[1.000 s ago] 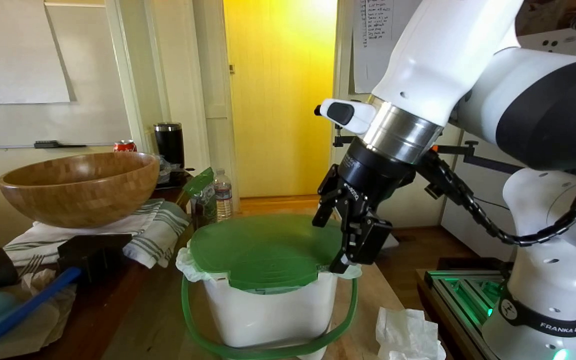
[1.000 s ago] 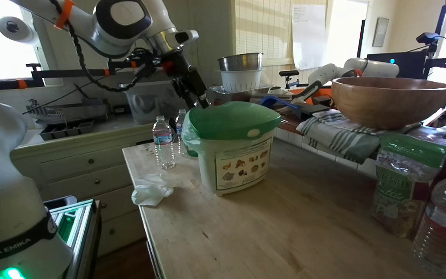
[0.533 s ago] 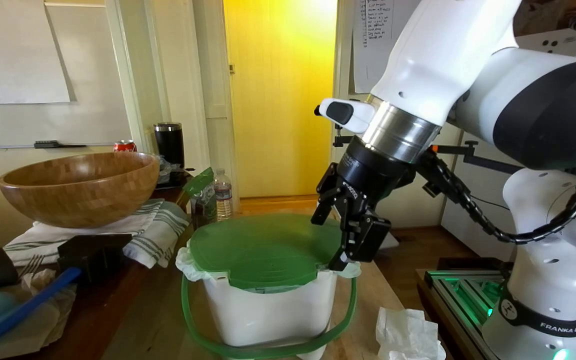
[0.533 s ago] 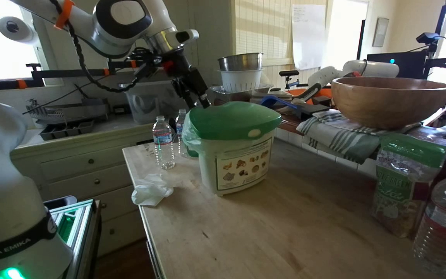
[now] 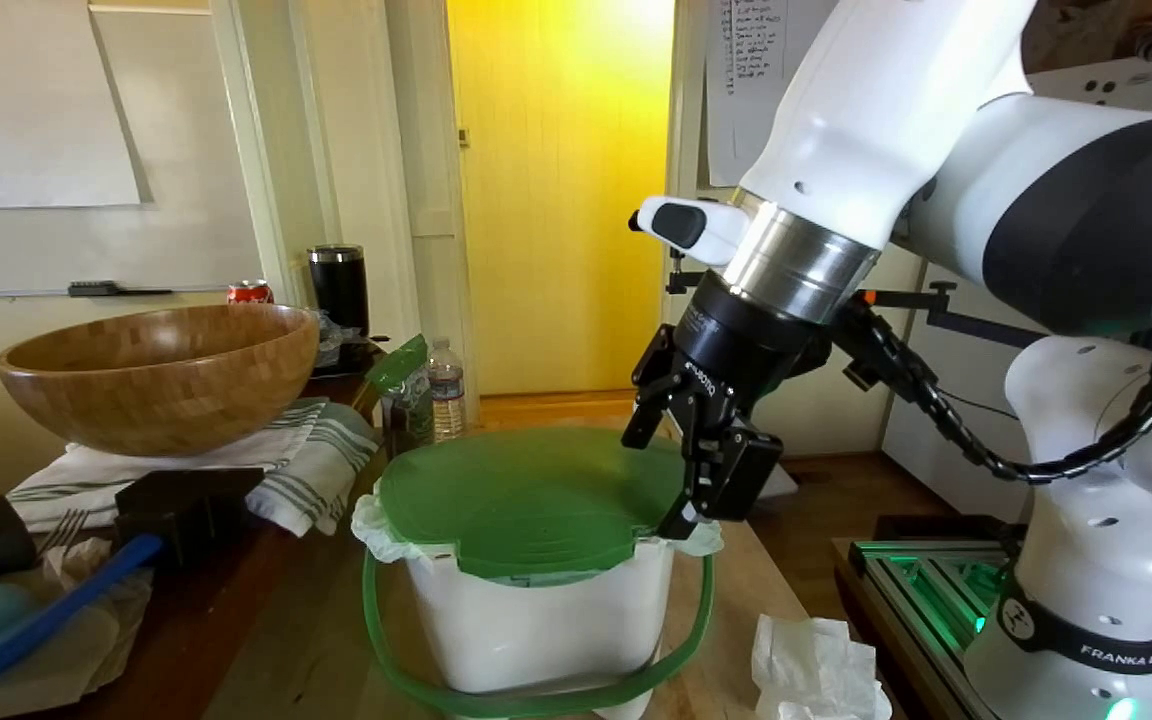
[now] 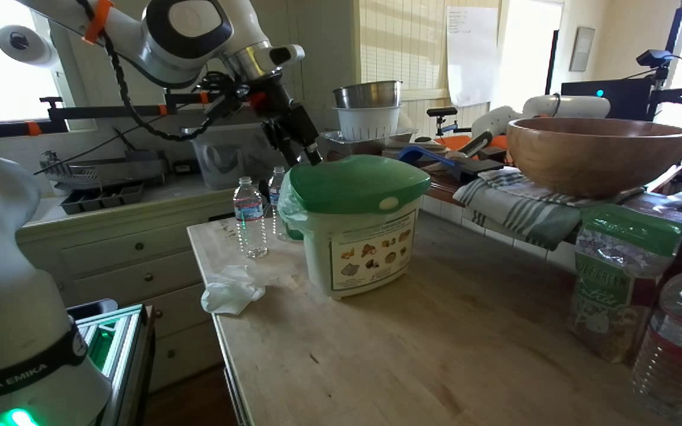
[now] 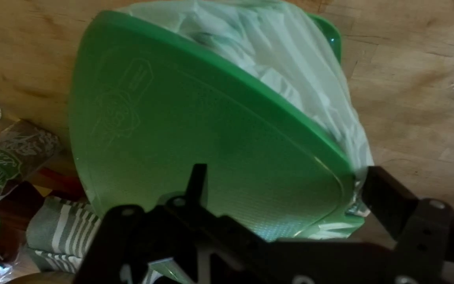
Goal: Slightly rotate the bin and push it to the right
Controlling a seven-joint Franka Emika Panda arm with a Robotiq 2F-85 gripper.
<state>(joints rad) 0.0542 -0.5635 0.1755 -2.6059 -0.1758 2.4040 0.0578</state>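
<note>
The bin (image 6: 356, 236) stands upright on a wooden tabletop (image 6: 447, 355), near a crumpled white wad (image 6: 231, 291). Around me are a yellow door (image 5: 561, 200), pale drawers (image 6: 98, 248) and, in both exterior views, a wooden bowl (image 5: 156, 400) on a striped towel (image 5: 326, 452). My gripper (image 7: 285, 171) hangs at the bin's corner, jaws wide apart, clamped on nothing I can see: one finger (image 7: 198, 182) over the green lid (image 7: 211, 130), the other just past its edge. Whether either touches, I cannot tell. Only my wrist view shows the lid's emblem (image 7: 118, 108) clearly; only an exterior view, the bin's printed label (image 6: 372, 254).

A kitchen — drawers (image 6: 131, 277), perhaps a dish rack (image 6: 107, 171).
</note>
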